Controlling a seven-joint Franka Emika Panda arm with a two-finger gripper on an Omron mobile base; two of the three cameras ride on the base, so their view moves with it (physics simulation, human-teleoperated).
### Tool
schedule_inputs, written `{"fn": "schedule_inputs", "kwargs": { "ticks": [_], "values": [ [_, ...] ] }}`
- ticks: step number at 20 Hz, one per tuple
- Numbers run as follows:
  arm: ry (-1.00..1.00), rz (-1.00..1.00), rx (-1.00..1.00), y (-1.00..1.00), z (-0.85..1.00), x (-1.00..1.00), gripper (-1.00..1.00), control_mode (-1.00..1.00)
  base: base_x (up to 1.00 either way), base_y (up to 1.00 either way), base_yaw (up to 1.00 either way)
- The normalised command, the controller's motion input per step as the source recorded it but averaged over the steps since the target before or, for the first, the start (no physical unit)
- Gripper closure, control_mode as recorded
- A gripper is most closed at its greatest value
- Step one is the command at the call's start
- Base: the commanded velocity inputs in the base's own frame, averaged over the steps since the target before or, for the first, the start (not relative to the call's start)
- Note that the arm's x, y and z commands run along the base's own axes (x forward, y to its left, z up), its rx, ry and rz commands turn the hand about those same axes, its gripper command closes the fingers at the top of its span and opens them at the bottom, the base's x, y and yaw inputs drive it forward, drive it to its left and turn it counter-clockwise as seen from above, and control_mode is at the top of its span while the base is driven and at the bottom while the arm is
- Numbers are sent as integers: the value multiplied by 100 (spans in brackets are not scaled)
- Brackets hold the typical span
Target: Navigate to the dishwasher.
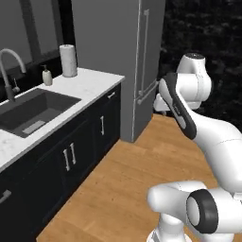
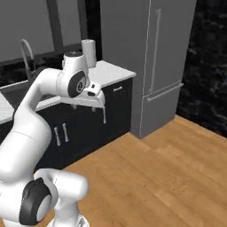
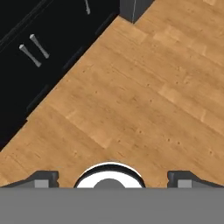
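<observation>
The dishwasher is out of view: no flat black front with a long horizontal bar shows clearly. A short piece of a slanted silver bar (image 1: pixel 4 196) sits on a black front at the lower left edge, and I cannot tell what it belongs to. My gripper (image 3: pixel 113 178) hangs over the wooden floor (image 3: pixel 144 87), pointing down, open and holding nothing, with its two fingertips (image 3: pixel 43 177) far apart. In the right base view the gripper (image 2: pixel 84 106) hangs in front of the black cabinets.
A white counter (image 1: pixel 90 82) holds a dark sink (image 1: pixel 33 111), a faucet (image 1: pixel 9 71), a soap bottle (image 1: pixel 47 75) and a paper towel roll (image 1: pixel 68 60). Black cabinet doors (image 1: pixel 71 156) with short vertical handles run below. A tall grey fridge (image 1: pixel 137 61) stands at the counter's far end.
</observation>
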Motion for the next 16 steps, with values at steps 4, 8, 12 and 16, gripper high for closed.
{"fn": "schedule_inputs", "kwargs": {
  "ticks": [4, 8, 12, 16],
  "values": [
    [0, 0, 0, 0, 0, 0, -100, 100, -43, 46, 75],
    [0, 0, 0, 0, 0, 0, -100, 100, -44, 48, 74],
    [0, 0, 0, 0, 0, 0, -100, 100, -42, 51, 74],
    [0, 0, 0, 0, 0, 0, -100, 100, -36, 62, 74]
  ]
}}
